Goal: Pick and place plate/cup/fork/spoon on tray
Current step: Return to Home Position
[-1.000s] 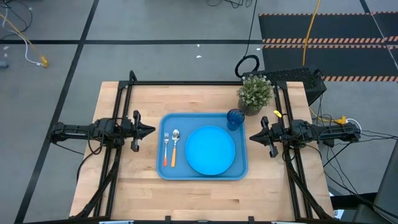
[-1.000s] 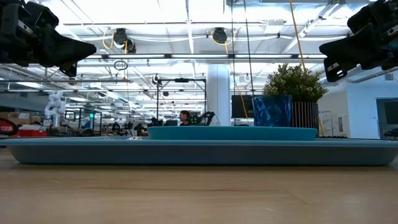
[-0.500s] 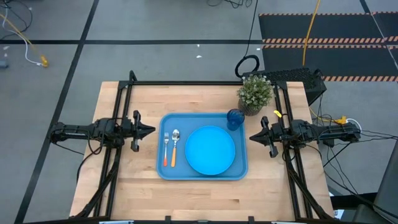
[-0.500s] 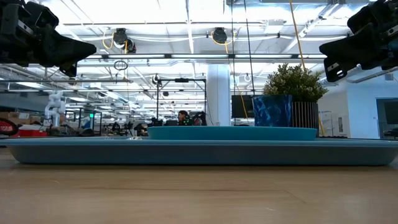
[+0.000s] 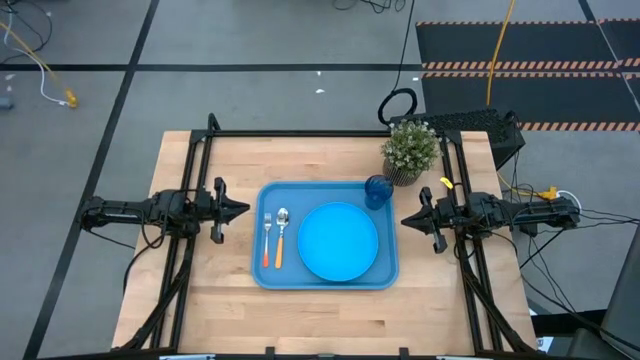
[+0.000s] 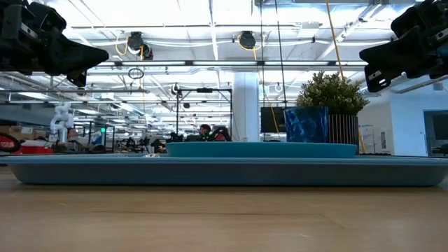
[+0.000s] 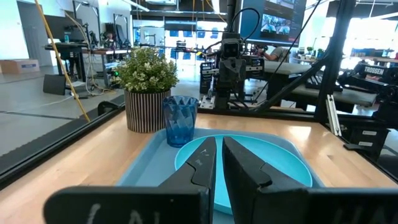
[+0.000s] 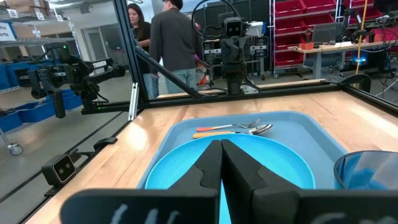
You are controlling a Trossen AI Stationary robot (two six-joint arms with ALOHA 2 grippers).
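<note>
A light-blue tray (image 5: 325,282) sits mid-counter (image 5: 230,310). On it: the plate (image 5: 338,241) centre-right, cup (image 5: 377,190) at its far right corner, spoon (image 5: 281,236) and fork (image 5: 267,240) left. Both claws, left (image 5: 243,209) nearly together and right (image 5: 405,221) together, flank the tray, empty. Everything looks placed; best keep the arms clear.

We see bare bench (image 5: 320,310) along the near edge and down both sides of the tray (image 5: 327,282). At the far right corner the potted plant (image 5: 410,150) stands just beside the cup (image 5: 377,190), crowding any approach there. We see open air above the plate (image 5: 338,240).
</note>
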